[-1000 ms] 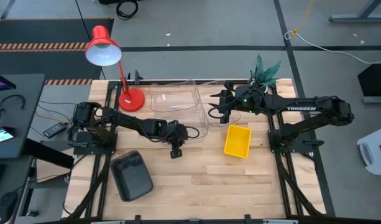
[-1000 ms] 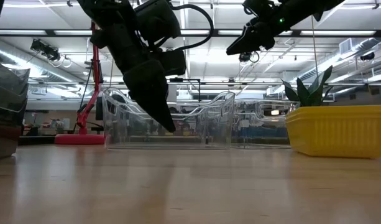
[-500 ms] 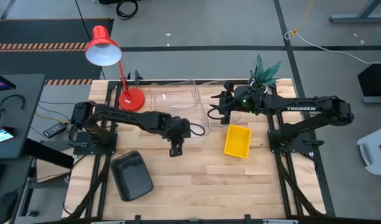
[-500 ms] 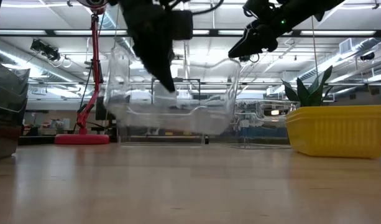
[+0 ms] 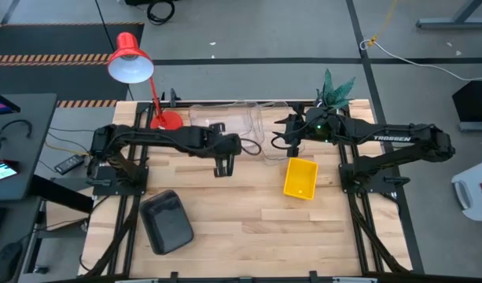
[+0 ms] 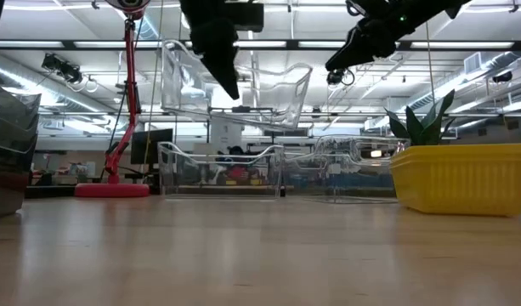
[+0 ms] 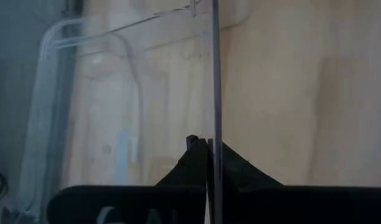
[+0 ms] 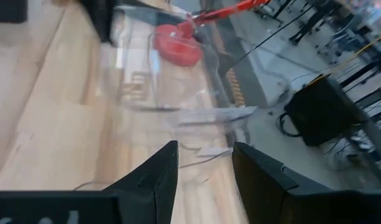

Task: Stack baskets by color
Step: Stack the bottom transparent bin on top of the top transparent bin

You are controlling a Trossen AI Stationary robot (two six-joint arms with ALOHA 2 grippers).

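Counter [image 5: 248,228]: grey basket [image 5: 167,222] near front left, yellow basket [image 5: 300,178] right of centre, both flat, apart.

Clear baskets at back. A second ago all sat on counter; now my left tool [image 6: 222,72] is pinched tight on wall of one clear basket [image 6: 243,85], lifted well above second clear basket [image 6: 218,170]. Means clear stack underway; likely next: lower into one beneath.

Lifted basket slightly tilted, open side up, long axis across counter.

My right tool [image 8: 202,168]: fingers apart, holding nothing, hovering near the clear baskets' right end.
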